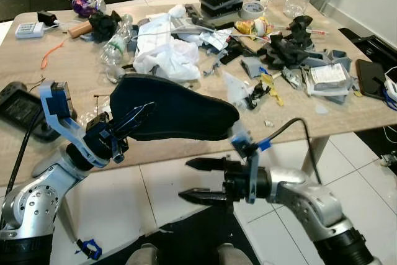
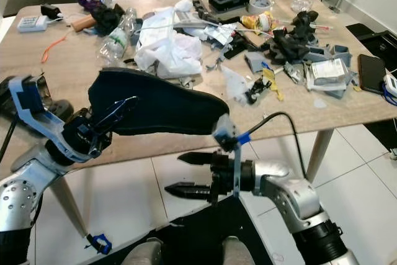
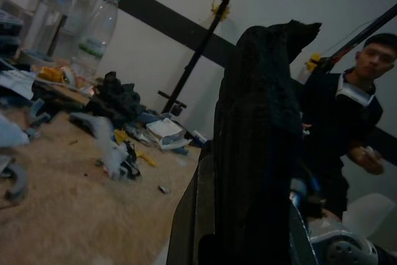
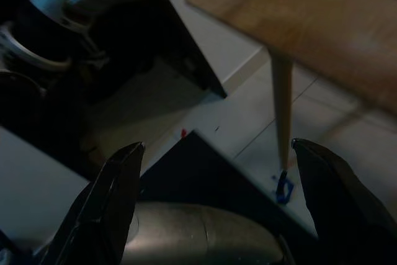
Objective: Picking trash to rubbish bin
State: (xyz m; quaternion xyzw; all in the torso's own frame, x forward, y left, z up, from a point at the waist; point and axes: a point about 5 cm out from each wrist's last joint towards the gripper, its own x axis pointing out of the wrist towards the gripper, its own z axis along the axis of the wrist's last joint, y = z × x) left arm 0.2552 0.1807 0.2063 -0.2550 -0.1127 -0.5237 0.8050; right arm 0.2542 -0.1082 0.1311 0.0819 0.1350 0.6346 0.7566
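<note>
Your left gripper (image 1: 133, 119) pinched the dark object (image 1: 180, 113) by its edge, above the worktop (image 1: 56, 91) rim. Your right gripper (image 1: 201, 181) stood spread below it.

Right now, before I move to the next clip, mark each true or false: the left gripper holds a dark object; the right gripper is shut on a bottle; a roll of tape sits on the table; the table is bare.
1. The left gripper holds a dark object. True.
2. The right gripper is shut on a bottle. False: its fingers are open and empty, below the table edge.
3. A roll of tape sits on the table. True.
4. The table is bare. False: it is cluttered, including a white plastic bag.
</note>
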